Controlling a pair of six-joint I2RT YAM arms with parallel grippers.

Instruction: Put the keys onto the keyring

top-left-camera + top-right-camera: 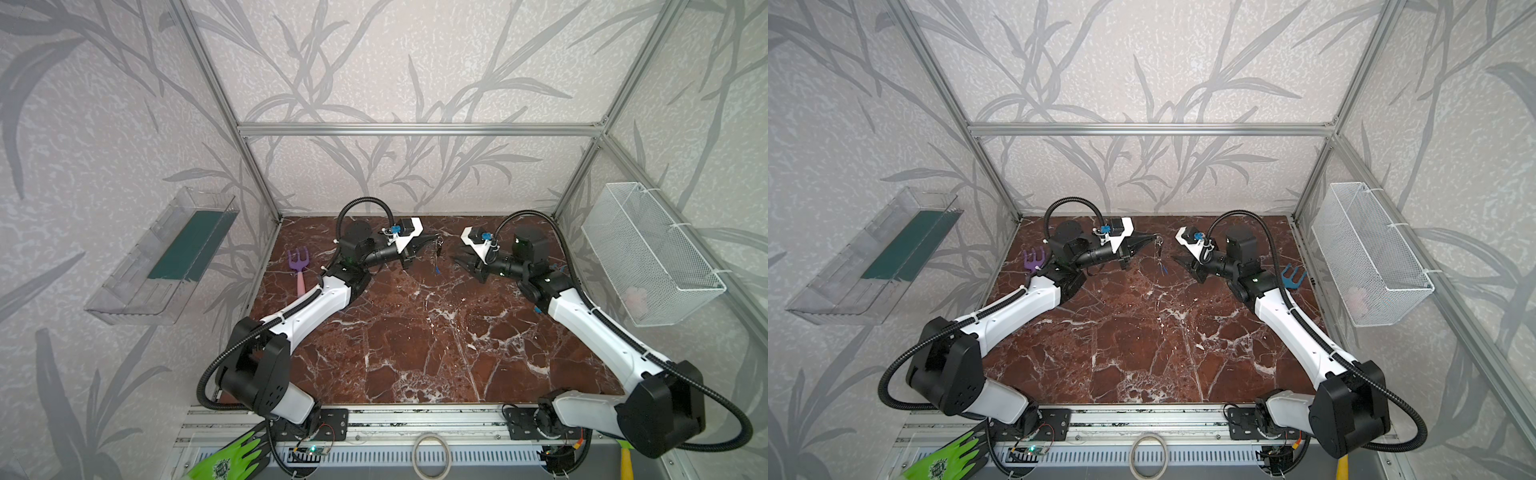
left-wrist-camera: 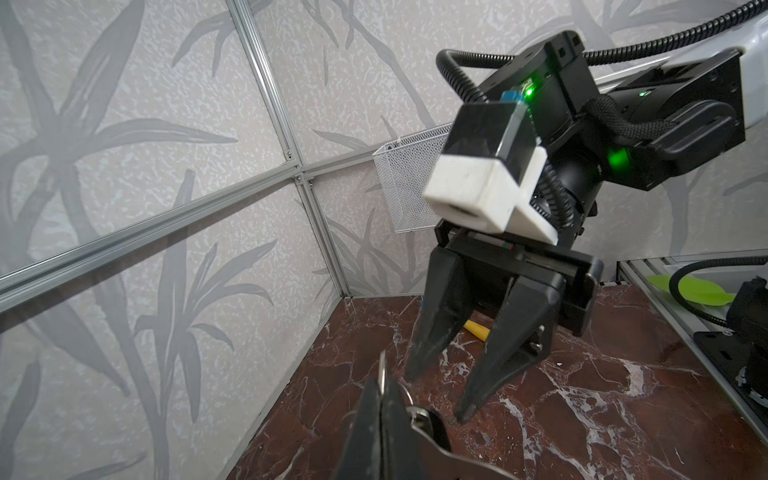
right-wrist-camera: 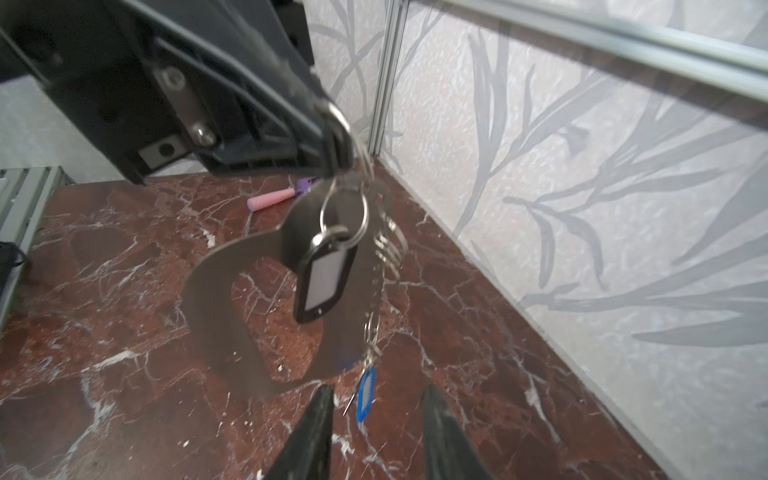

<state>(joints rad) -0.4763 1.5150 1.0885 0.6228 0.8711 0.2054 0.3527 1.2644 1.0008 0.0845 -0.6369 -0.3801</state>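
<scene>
Your left gripper (image 1: 432, 240) is clamped shut on the top of the keyring (image 3: 216, 291). Can't tell whether the pads bite the plate itself or one of its loops. The keyring hangs tilted in the air over the back middle of the table (image 1: 415, 332), off the surface, between your two grippers.

The black-and-white key (image 3: 326, 282) hangs on a split ring just under the pinch point and lies against the plate's face. The blue-tagged key (image 3: 366, 392) dangles lowest, off a string of small rings at the plate's edge.

Your right gripper (image 2: 436, 395) faces the keyring with its jaws apart, nothing between them and touching nothing. In its wrist view the blue tag sits just past the fingertips (image 3: 322, 411).

A purple fork (image 1: 300, 266) lies on the table near the left wall, well apart from the keyring.
</scene>
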